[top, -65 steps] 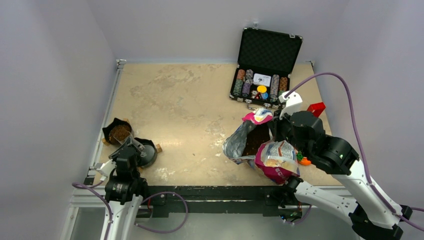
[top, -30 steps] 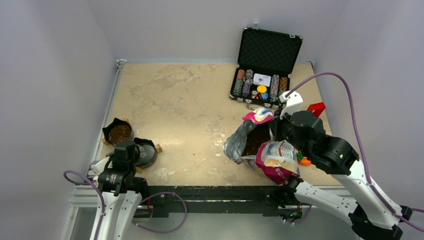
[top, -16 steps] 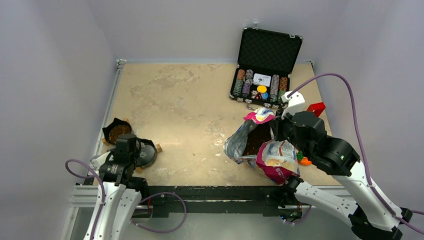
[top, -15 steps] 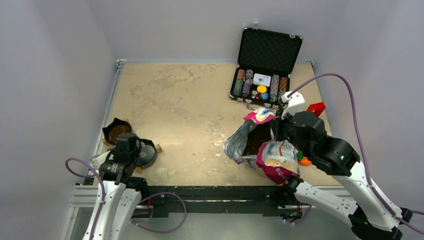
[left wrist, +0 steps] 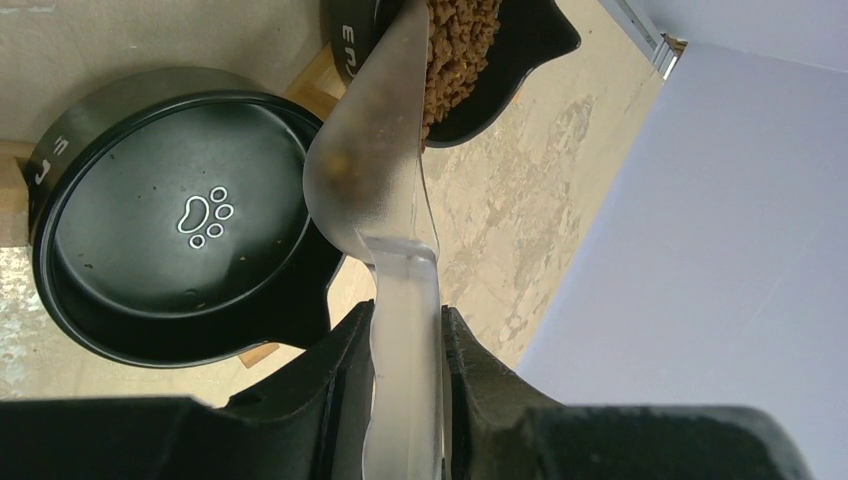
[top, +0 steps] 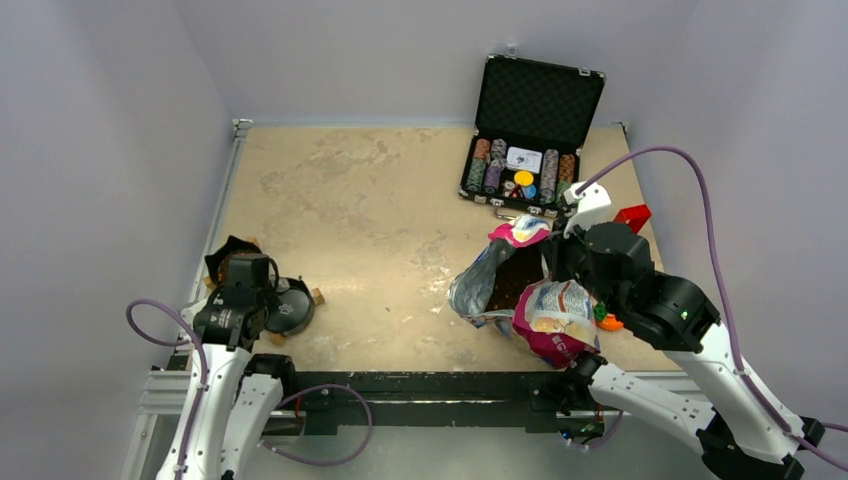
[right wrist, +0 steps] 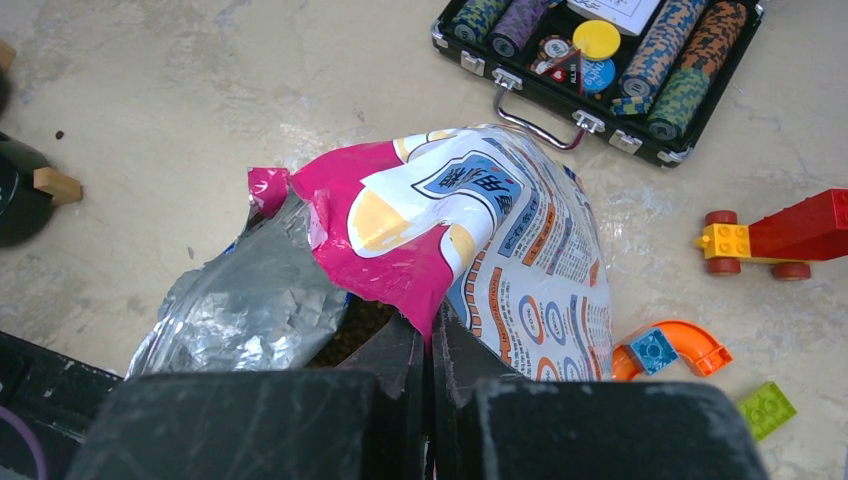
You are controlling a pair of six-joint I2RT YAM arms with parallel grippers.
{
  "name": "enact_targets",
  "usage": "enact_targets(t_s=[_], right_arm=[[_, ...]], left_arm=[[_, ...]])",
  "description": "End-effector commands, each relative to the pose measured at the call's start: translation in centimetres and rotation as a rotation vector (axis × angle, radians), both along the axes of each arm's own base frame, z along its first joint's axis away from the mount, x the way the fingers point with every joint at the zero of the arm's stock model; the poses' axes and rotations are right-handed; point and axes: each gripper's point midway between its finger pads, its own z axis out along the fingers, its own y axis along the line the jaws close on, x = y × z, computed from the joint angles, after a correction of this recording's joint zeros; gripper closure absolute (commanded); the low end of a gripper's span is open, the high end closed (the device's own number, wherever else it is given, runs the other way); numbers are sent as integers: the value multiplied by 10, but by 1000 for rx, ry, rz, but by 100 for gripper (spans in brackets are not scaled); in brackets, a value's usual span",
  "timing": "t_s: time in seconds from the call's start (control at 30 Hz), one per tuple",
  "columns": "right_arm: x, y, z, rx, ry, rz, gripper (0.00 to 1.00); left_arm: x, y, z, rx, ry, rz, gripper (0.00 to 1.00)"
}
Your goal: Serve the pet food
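**Two grips, one bowl of kibble**

My left gripper (left wrist: 405, 330) is clamped on the handle of a clear scoop (left wrist: 375, 170). Its cup reaches over the far black bowl (left wrist: 535, 45), where the pet food (left wrist: 460, 40) lies heaped. The paw-print bowl (left wrist: 130, 270) beside it holds only specks. My right gripper (right wrist: 430, 345) pinches the torn pink edge of the food bag (right wrist: 500, 230).
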Motion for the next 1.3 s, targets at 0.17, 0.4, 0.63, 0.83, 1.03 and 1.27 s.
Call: enact_targets(t_s=[0.17, 0.4, 0.63, 0.83, 1.03, 1.27], right_arm=[[7, 4, 28, 86, -91, -12, 100], [6, 3, 29, 89, -93, -15, 100], [7, 4, 29, 92, -90, -12, 100], [6, 2, 29, 90, -91, -18, 100], [7, 0, 29, 88, -93, -23, 100], [7, 1, 28, 89, -91, -23, 100]], left_arm=[[13, 6, 23, -329, -138, 362, 100], [15, 13, 32, -345, -137, 393, 100], [28, 18, 42, -356, -170, 397, 100], [40, 24, 46, -353, -171, 377, 100], [49, 33, 55, -374, -187, 391, 100], [60, 37, 71, -383, -167, 374, 100]])
